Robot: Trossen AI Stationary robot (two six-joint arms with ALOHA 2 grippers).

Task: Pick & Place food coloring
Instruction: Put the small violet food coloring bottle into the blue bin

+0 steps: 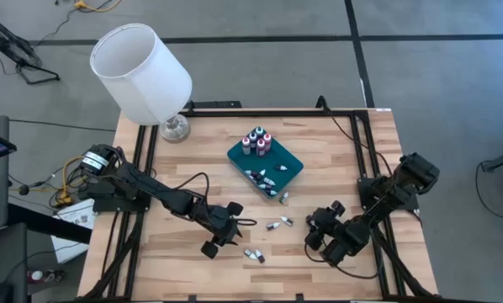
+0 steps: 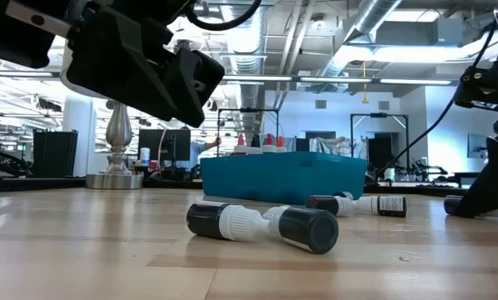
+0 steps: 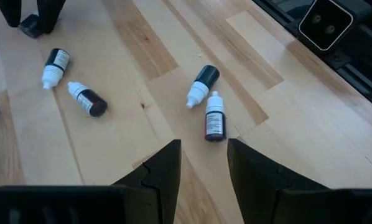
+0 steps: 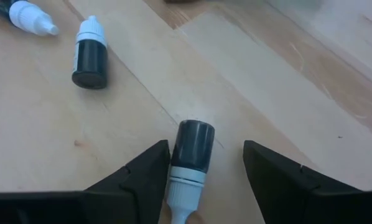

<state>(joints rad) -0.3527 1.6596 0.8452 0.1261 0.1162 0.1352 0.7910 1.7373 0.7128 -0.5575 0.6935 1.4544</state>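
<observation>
Several food coloring bottles stand upright (image 1: 256, 141) at the far end of the teal tray (image 1: 295, 165), and more lie in it (image 1: 264, 178). Others lie on the table: one by the tray's corner (image 1: 283, 197), a pair (image 1: 280, 223), and a pair (image 3: 209, 102) just ahead of my left gripper (image 3: 203, 163), which is open above the wood. My right gripper (image 4: 204, 171) is open and low, with one dark bottle (image 4: 191, 152) lying on the table between its fingers, whitish cap toward the wrist. My right gripper has the dark bottle (image 4: 193, 142) lying along the gap, close against one finger (image 4: 152, 171). I cannot tell whether that finger touches it. The other finger (image 4: 270, 168) stands apart from it.
A white-shaded lamp (image 1: 142, 71) stands at the table's far left corner. Black frame rails (image 1: 365, 143) run along the table's sides. In the low view the two nearest bottles (image 2: 261, 225) lie in front of the tray (image 2: 282, 173). Two pairs of bottles lie on the wood between the arms.
</observation>
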